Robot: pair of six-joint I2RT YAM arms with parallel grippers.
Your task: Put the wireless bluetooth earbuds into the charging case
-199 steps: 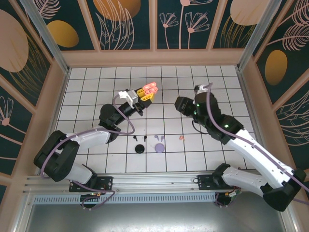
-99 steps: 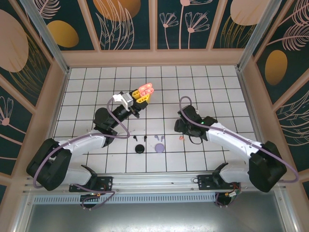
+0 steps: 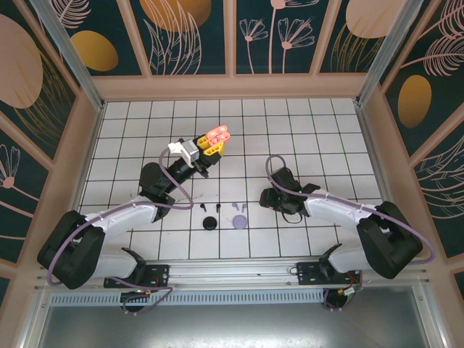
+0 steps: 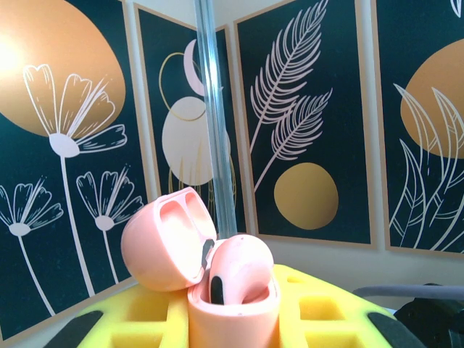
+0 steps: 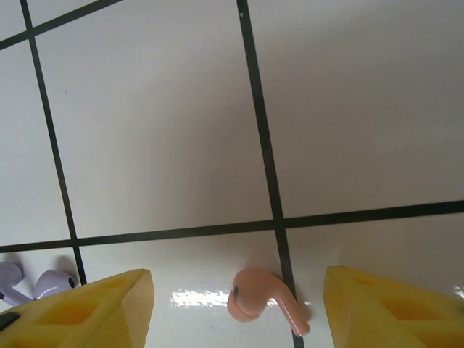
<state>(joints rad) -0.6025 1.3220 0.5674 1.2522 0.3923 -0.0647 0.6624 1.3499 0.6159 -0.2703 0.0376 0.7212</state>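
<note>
**Desk:** What's the right gripper (image 3: 270,200) doing?

**Operator:** I've got it down low over the white gridded table (image 5: 159,130) with its jaws well apart. Its yellow fingers (image 5: 87,308) stand either side of a salmon-pink earbud (image 5: 262,299), and neither touches it. So it's holding nothing. The bud lies on its side against a black grid line. It's glossy plastic with a rounded head and a short stem.

**Desk:** And the arm itself?

**Operator:** My right arm has its elbow swung out right and its forearm reaching left, close to the tiles. The wrist is tipped down.

**Desk:** Left side?

**Operator:** The left gripper (image 3: 213,145) is clamped on the pink charging case (image 4: 232,304), lifted off the table toward the far side. That arm runs from the near left, far and rightward. I see the case sitting upright between blocky yellow fingers with square hollows, its lid (image 4: 163,239) hinged open to the left. It has a smooth matte shell, and one pink earbud (image 4: 239,268) is already seated inside.

**Desk:** Anything else down there?

**Operator:** The lilac earbuds (image 3: 239,207) are just left of my right gripper, and the black earbuds (image 3: 204,208) are further left. A black puck (image 3: 210,222) and a lilac puck (image 3: 239,220) sit just nearer.
</note>
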